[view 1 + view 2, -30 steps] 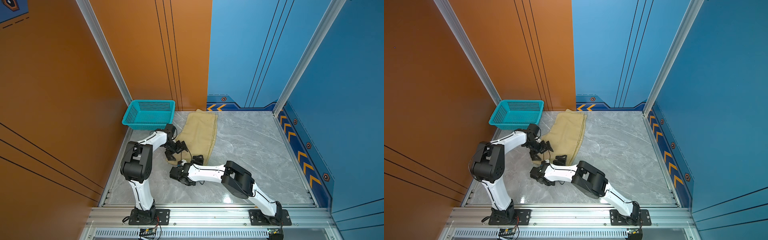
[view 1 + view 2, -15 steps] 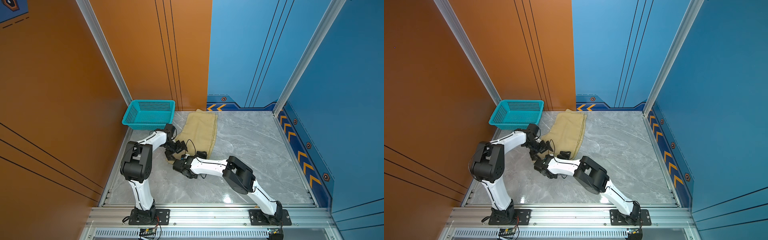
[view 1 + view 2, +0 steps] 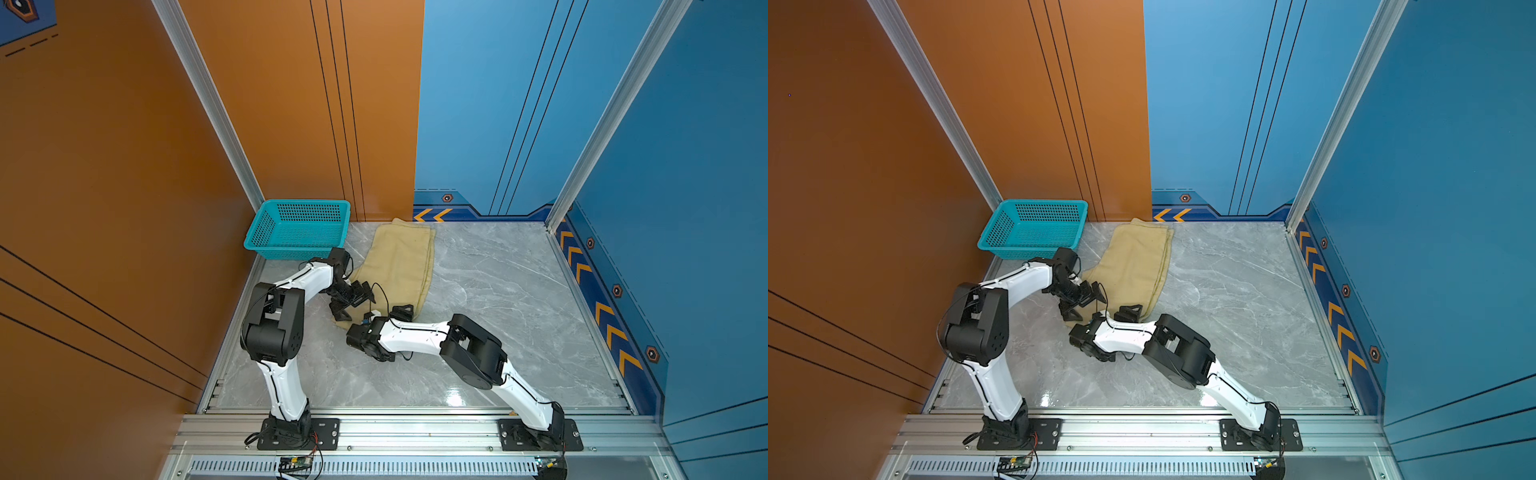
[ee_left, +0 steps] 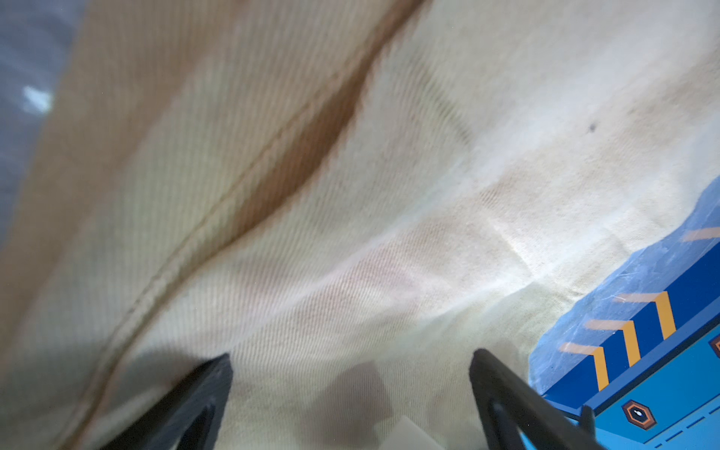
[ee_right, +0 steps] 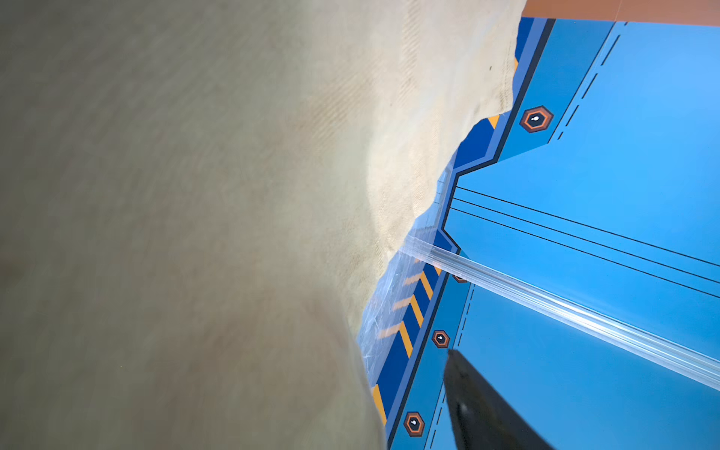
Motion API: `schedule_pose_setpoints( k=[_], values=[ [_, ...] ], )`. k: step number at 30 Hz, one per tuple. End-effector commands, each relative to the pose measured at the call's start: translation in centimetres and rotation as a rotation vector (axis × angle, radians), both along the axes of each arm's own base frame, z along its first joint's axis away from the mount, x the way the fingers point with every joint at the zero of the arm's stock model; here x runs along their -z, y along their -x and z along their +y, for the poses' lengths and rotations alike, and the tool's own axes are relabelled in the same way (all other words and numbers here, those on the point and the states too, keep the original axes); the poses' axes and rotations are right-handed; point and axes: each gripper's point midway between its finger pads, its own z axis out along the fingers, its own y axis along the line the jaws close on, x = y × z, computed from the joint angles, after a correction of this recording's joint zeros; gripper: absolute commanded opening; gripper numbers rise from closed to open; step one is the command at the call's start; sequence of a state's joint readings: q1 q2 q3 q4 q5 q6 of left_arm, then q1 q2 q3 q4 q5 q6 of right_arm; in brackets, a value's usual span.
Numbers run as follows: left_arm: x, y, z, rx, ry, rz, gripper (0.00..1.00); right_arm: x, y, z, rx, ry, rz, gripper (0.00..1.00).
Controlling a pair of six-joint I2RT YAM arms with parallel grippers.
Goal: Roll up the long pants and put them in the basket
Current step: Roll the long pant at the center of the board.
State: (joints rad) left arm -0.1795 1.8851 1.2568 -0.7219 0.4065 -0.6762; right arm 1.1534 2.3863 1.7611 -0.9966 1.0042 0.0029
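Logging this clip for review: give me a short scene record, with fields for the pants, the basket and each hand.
long pants: folded lengthwise, flat on the table, not rolled yet
teal basket: far left corner, empty
left hand: open, above the pants' near end
right hand: at the same end; cloth hides one finger, grip unclear
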Motion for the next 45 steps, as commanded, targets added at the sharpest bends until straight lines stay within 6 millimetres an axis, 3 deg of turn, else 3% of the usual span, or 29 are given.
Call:
schedule_pose_setpoints(
  k=[1,4,12,16,24,25,27,29,30,33,38,44,45],
  values=[
    [2.1,1.9,2.1,-0.002,-0.078,0.07,0.98,11.3,6.1,-0.5,0.048,-0.036,0.413,0.73],
    [2.0,1.8,2.2,0.0,-0.08,0.063,0.99,10.7,6.2,0.1,0.028,-0.041,0.399,0.73],
    [1.8,1.9,2.0,0.001,-0.079,0.061,0.99,11.4,6.4,1.0,0.014,-0.038,0.42,0.48],
    [1.3,1.8,2.1,-0.002,-0.068,0.049,0.98,11.9,6.5,0.6,0.022,-0.027,0.434,0.42],
    [0.1,1.8,2.2,-0.014,-0.043,0.022,0.99,12.5,4.7,-0.6,0.081,-0.041,0.468,0.35],
    [-0.1,1.8,2.1,-0.014,-0.039,0.019,0.99,12.4,4.5,-0.8,0.085,-0.038,0.47,0.32],
    [-0.4,1.9,2.0,-0.011,-0.031,0.011,0.99,12.3,4.0,-0.2,0.085,-0.055,0.471,0.14],
    [-0.8,1.8,1.9,-0.007,-0.021,0.0,0.99,12.3,4.0,-0.3,0.091,-0.053,0.481,0.06],
    [-1.0,1.7,1.9,-0.009,-0.017,-0.004,0.99,12.0,4.2,-0.3,0.096,-0.061,0.49,0.0],
    [-1.4,1.2,2.5,-0.016,-0.023,-0.024,0.99,10.2,5.2,0.5,0.118,-0.126,0.511,0.0],
    [-2.2,-0.3,3.1,-0.042,0.014,-0.045,0.99,6.4,9.0,3.2,0.195,-0.378,0.67,0.0],
    [-5.1,-3.1,4.4,-0.09,0.041,-0.133,0.99,2.4,10.4,5.0,0.29,-0.603,0.79,0.0],
    [-5.6,-3.5,4.4,-0.097,0.054,-0.143,0.98,2.5,10.7,4.4,0.32,-0.616,0.811,0.0]
  ],
)
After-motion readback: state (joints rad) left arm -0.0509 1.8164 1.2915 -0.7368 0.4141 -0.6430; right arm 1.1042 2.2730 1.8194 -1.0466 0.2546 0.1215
